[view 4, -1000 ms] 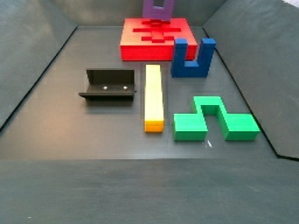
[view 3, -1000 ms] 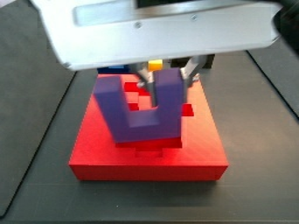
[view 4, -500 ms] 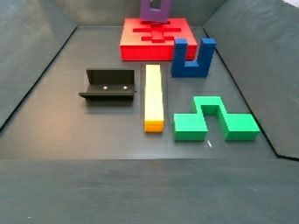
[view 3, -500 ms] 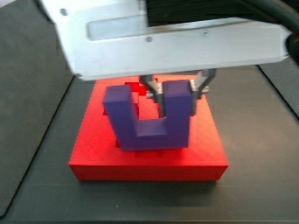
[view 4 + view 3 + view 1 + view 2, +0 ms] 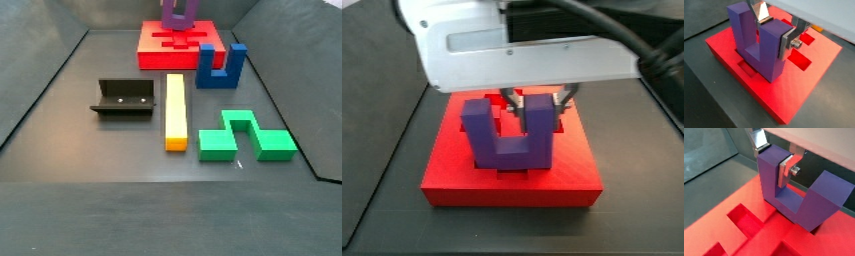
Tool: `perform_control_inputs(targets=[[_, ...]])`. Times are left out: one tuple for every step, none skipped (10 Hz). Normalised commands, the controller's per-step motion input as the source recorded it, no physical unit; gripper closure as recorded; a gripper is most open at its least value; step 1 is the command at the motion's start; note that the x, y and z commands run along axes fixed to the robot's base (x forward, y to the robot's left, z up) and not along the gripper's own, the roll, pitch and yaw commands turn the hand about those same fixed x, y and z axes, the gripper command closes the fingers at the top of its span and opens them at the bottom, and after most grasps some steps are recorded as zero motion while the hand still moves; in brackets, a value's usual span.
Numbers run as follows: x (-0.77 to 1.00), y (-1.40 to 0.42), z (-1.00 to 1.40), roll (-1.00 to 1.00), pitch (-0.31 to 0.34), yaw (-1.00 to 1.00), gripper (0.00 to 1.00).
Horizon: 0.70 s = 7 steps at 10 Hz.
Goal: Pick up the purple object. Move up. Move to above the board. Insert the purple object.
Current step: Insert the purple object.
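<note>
The gripper [image 5: 772, 32] is shut on one upright prong of the purple object [image 5: 754, 45], a U-shaped block held prongs up. The silver fingers [image 5: 785, 170] clamp that prong from both sides; the gripper also shows in a wrist view [image 5: 774, 163]. The block hangs very low over one side of the board [image 5: 801, 85], above its darker recessed cut-outs [image 5: 747, 223]. I cannot tell whether its base touches the board. In a side view the purple object [image 5: 509, 150] stands over the board [image 5: 462, 180] under the gripper [image 5: 540, 105]. In a side view the purple object [image 5: 178, 14] and board [image 5: 160, 55] are at the far end.
A blue block [image 5: 223, 65] stands right beside the board. A yellow bar [image 5: 175, 110] lies in front of the board, the dark fixture [image 5: 123, 97] to its left, a green block [image 5: 247, 135] to its right. Dark walls slope up round the floor.
The gripper has come down with the purple object, which now sits lower over the board's cut-outs. The other pieces have not moved.
</note>
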Motion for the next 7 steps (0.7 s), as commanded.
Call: perform_control_inputs(targets=[[-0.34, 0.10, -0.13, -0.12, 0.000, 0.00, 1.00], [-0.18, 0.07, -0.07, -0.10, 0.000, 0.00, 1.00], [-0.06, -0.04, -0.13, 0.07, -0.019, 0.05, 1.00], [-0.20, -0.32, -0.27, 0.38, -0.090, 0.12, 1.00], [-0.11, -0.26, -0.36, 0.35, -0.081, 0.13, 1.00], [0.00, -0.05, -0.40, 0.14, -0.036, 0.11, 1.00], [0.07, -0.06, -0.42, 0.08, -0.016, 0.11, 1.00]])
